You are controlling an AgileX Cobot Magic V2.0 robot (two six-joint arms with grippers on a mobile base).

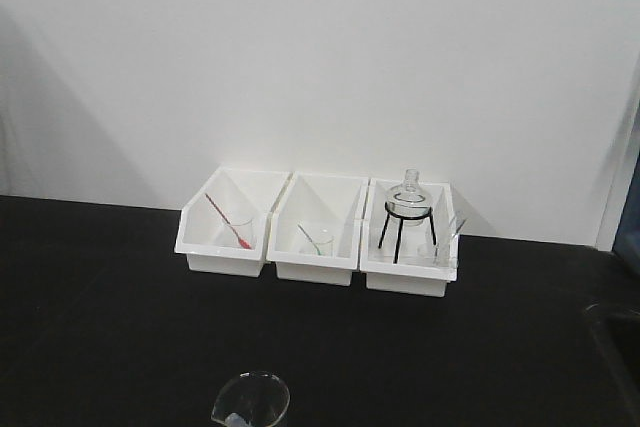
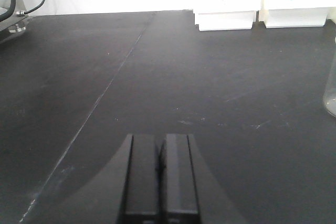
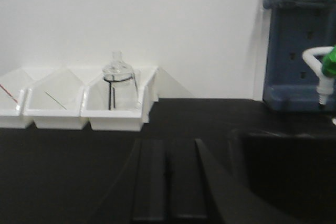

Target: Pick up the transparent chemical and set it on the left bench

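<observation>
The transparent chemical (image 1: 250,402), a clear beaker with a pour spout, stands on the black bench (image 1: 90,327) at the bottom edge of the front view. Only its rim and upper wall show there. A sliver of its glass wall (image 2: 331,90) shows at the right edge of the left wrist view. My left gripper (image 2: 160,153) is shut and empty, low over the bench (image 2: 79,77), well left of the beaker. In its own view my right gripper (image 3: 168,153) is shut with nothing in it. Neither arm appears in the front view.
Three white bins stand against the back wall: the left one (image 1: 225,247) holds a small beaker with a red rod, the middle one (image 1: 318,262) another small beaker, the right one a round flask (image 1: 408,202) on a black tripod. A sink (image 3: 294,171) and a tap (image 3: 323,69) lie to the right.
</observation>
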